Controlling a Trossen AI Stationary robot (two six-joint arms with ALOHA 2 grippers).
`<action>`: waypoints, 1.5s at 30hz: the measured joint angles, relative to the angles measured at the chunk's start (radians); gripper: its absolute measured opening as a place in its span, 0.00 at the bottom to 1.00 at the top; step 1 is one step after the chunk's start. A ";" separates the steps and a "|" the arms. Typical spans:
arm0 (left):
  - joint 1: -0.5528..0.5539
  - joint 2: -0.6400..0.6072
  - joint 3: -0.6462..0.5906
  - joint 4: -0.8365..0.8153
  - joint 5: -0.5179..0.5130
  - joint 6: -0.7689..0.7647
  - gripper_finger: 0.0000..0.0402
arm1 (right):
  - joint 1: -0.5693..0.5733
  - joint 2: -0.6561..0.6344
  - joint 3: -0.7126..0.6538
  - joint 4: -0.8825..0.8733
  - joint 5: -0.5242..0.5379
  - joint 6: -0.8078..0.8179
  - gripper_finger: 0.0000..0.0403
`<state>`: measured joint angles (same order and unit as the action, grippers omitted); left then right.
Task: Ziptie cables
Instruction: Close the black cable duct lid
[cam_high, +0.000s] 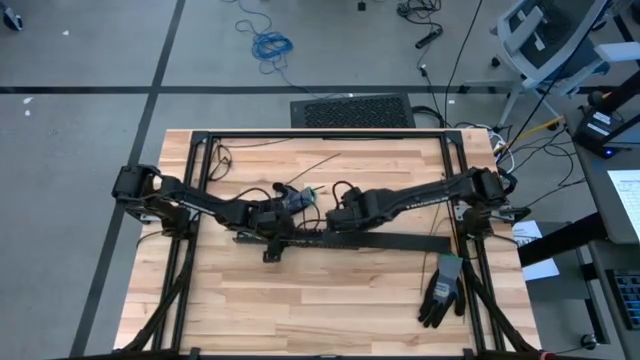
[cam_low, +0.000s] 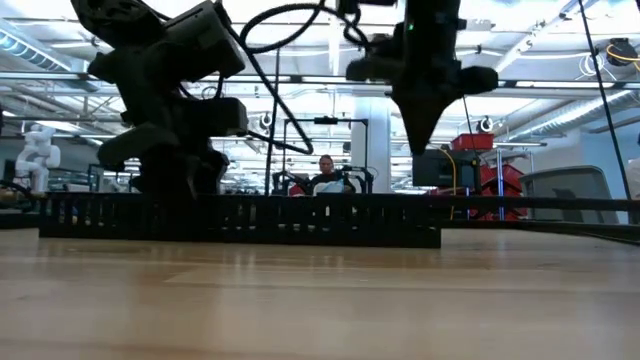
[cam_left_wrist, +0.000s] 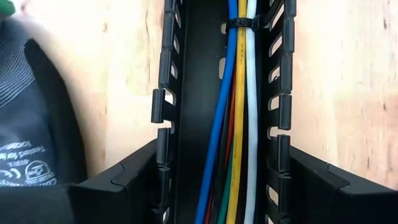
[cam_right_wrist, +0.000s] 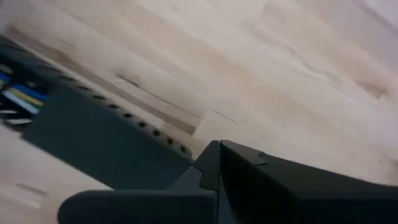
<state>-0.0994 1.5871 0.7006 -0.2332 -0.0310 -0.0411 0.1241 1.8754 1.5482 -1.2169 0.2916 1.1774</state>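
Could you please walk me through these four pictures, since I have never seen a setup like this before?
This is a robot with two dark arms at a wooden table. One picture looks straight down, one looks level across the tabletop, and two come from cameras on the wrists.

A long black slotted duct lies across the table. Inside it run the cables, blue, yellow, white, green and red, with a black zip tie around them farther along.

The left gripper is at the duct, its fingers open on either side of it. The right gripper hangs shut above the duct, holding nothing. A work glove lies near the table's right edge.
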 joint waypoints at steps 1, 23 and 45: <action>-0.001 0.001 -0.001 0.011 0.000 0.000 0.66 | -0.009 0.006 -0.002 -0.001 -0.022 0.000 0.00; -0.006 0.004 -0.001 0.122 -0.039 -0.146 0.62 | -0.045 0.087 -0.003 0.168 -0.187 0.000 0.00; -0.014 0.002 -0.002 0.099 -0.101 -0.155 0.61 | -0.056 0.191 0.001 0.338 -0.247 0.043 0.00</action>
<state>-0.1139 1.5894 0.6991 -0.1345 -0.1316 -0.1961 0.0679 2.0660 1.5490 -0.8793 0.0443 1.2206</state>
